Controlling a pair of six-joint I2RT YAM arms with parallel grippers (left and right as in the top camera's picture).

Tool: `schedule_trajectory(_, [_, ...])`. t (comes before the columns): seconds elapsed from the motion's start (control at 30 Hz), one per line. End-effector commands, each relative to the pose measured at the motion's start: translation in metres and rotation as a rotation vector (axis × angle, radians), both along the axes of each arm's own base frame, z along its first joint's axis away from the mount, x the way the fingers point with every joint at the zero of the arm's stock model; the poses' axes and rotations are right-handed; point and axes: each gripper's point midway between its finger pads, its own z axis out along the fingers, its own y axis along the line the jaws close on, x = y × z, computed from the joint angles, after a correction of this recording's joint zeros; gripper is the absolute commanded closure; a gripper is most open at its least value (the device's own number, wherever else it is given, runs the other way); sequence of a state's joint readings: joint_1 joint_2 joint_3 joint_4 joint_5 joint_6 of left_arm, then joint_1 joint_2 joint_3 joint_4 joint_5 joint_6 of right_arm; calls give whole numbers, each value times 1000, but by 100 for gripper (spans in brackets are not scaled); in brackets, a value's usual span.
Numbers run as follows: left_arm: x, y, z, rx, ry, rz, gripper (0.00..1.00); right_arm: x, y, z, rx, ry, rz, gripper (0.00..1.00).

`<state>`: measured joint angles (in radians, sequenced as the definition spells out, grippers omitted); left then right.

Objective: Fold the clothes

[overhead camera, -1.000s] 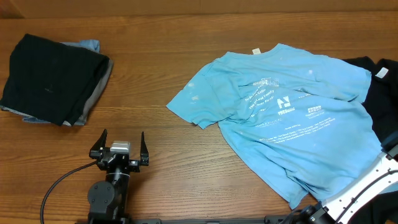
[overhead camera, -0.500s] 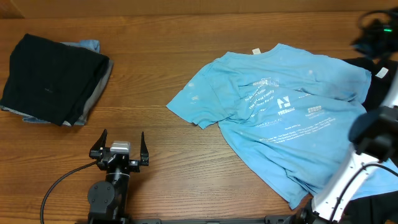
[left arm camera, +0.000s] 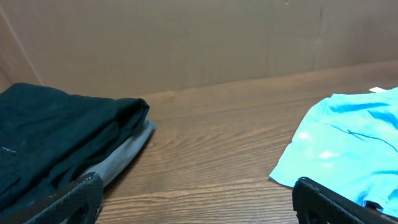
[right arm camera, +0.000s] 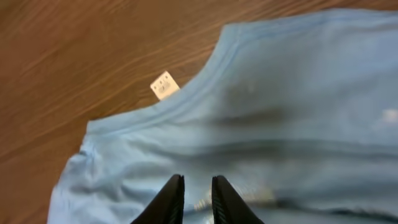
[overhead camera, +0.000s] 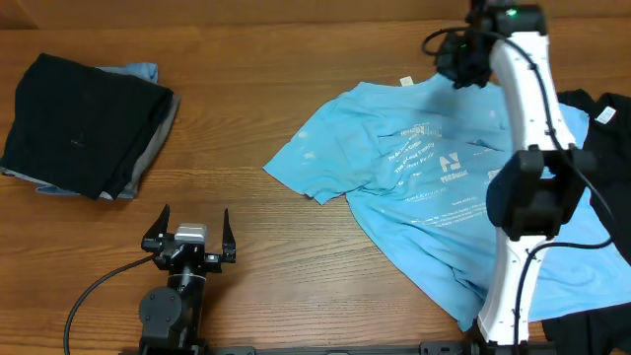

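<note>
L gripper [overhead camera: 195, 213] hangs at 7 o'clock above the table [overhead camera: 296, 59], jaws wide, nothing held. R gripper [overhead camera: 457, 71] hangs at 1 o'clock over the light blue T-shirt [overhead camera: 434, 187], near the collar tag [right arm camera: 164, 85]. Its fingers [right arm camera: 171, 198] stand narrow w/ a small gap, nothing between them. T-shirt lies crumpled, print up, at 3 o'clock. Folded black/grey stack [overhead camera: 84, 123] lies at 10 o'clock. Black garment [overhead camera: 606, 148] touches T-shirt's 3 o'clock edge.
</note>
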<state>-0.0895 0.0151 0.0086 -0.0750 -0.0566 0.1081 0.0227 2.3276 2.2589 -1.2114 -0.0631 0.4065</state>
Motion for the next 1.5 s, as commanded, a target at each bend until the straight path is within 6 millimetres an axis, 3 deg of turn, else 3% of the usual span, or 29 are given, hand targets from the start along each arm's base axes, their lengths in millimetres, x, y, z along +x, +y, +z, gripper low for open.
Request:
schedule_trajectory(0.0, [0,1,1,11,-10,2,0,-1,0,-40,-26,17,-65,82])
schedule_trajectory(0.2, [0,1,1,11,-10,2,0,-4,2,-96,-58,4,-68,85])
schedule_trajectory(0.3, [0,1,1,10,-10,2,0,-6,3,-113,-49,-5,-83,86])
schedule_trajectory(0.4, [0,1,1,10,-10,2,0,-7,19,-124,-1,-22,-52,87])
schedule_trajectory(0.53, [0,1,1,10,-10,1,0,-6,59,-132,75,-49,29,88])
schedule_trajectory(0.8, [0,1,1,10,-10,2,0,-20,170,-154,84,-86,254,88])
schedule_trajectory(0.87, [0,1,1,10,-10,2,0,-27,207,-151,75,-128,373,88])
schedule_trajectory(1.07, [0,1,1,11,-10,2,0,-53,276,-145,22,-213,677,83])
schedule_trajectory(1.2, [0,1,1,10,-10,2,0,-51,286,-126,7,-227,730,83])
schedule_trajectory(1.3, [0,1,1,10,-10,1,0,-30,277,-76,0,-262,716,83])
schedule_trajectory(1.37, [0,1,1,11,-10,2,0,-15,256,-31,-29,-282,681,84])
schedule_trajectory(1.47, [0,1,1,10,-10,1,0,6,196,25,-103,-279,533,85])
